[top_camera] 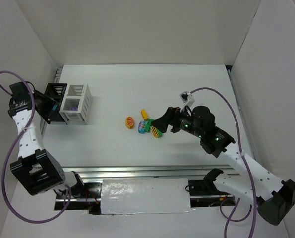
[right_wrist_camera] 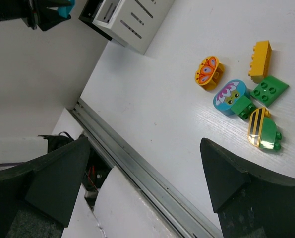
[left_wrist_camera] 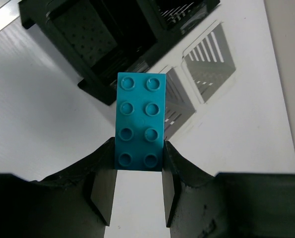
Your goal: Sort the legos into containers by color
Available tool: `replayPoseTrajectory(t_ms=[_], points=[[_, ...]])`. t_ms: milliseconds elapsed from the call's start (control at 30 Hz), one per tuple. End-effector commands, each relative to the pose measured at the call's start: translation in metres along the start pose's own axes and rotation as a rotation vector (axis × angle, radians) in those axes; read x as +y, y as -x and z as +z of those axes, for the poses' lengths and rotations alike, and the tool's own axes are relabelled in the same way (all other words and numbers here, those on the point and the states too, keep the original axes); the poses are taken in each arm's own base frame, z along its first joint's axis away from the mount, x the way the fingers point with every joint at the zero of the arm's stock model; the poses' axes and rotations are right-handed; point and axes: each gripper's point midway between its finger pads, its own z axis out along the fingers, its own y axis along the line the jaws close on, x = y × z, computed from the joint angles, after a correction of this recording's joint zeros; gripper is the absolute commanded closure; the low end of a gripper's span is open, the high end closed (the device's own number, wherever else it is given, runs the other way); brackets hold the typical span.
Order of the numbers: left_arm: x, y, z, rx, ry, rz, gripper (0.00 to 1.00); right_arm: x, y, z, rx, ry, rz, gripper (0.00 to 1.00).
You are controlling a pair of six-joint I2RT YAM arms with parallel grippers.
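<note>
A teal lego [left_wrist_camera: 140, 121], two studs wide, is clamped at its near end between my left gripper's [left_wrist_camera: 139, 148] fingers, in front of the black container [left_wrist_camera: 112, 39]. From above, that left gripper [top_camera: 52, 105] sits at the black container [top_camera: 55, 93], which adjoins the white container [top_camera: 78, 103]. On the table lie an orange butterfly lego [right_wrist_camera: 207, 72], a yellow lego [right_wrist_camera: 261, 60], a flat green one [right_wrist_camera: 269, 90], a teal flower one [right_wrist_camera: 230, 96] and a yellow-striped green one [right_wrist_camera: 262, 130]. My right gripper [right_wrist_camera: 147, 168] hovers open and empty near them [top_camera: 158, 124].
Something purple [top_camera: 73, 106] shows inside the white container. A metal rail [top_camera: 137, 171] runs along the table's near edge. White walls enclose the table at the back and on both sides. The right arm's purple cable [top_camera: 221, 96] loops over the right side of the table.
</note>
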Motion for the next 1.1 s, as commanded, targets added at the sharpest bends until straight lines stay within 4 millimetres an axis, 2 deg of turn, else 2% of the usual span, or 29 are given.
replayPoseTrajectory(t_ms=[0,67,233,533,600,700,800,900,967,1000,1067], points=[[-0.02,0.022,0.001,-0.014,-0.068,-0.02,1.0,0.005,0.004,0.007,-0.01,0.035,-0.024,0.0],[-0.014,0.025,0.013,0.001,-0.051,-0.025,1.0,0.006,0.004,0.008,-0.009,0.048,-0.025,0.0],[-0.006,0.025,0.026,0.036,-0.027,-0.028,1.0,0.006,0.0,0.011,0.002,0.065,-0.023,0.0],[-0.003,0.035,0.036,0.034,-0.024,-0.025,0.75,0.004,-0.008,0.017,0.024,0.077,-0.022,0.0],[-0.001,0.034,0.039,0.038,-0.024,-0.034,0.68,0.003,-0.009,0.018,0.026,0.075,-0.02,0.0],[0.002,0.031,0.044,0.052,-0.032,-0.041,0.63,0.0,-0.011,0.02,0.031,0.066,-0.017,0.0],[0.005,0.032,0.048,0.051,-0.024,-0.042,0.55,0.0,-0.011,0.021,0.036,0.07,-0.018,0.0],[0.004,0.035,0.049,0.047,-0.024,-0.036,0.39,0.0,-0.013,0.022,0.043,0.075,-0.018,0.0],[0.0,0.038,0.047,0.047,-0.032,-0.036,0.35,0.0,-0.014,0.024,0.047,0.073,-0.015,0.0],[-0.001,0.038,0.046,0.048,-0.033,-0.036,0.28,-0.001,-0.014,0.025,0.05,0.073,-0.016,0.0],[-0.003,0.041,0.044,0.042,-0.036,-0.034,0.05,0.0,-0.015,0.025,0.054,0.078,-0.016,0.0]])
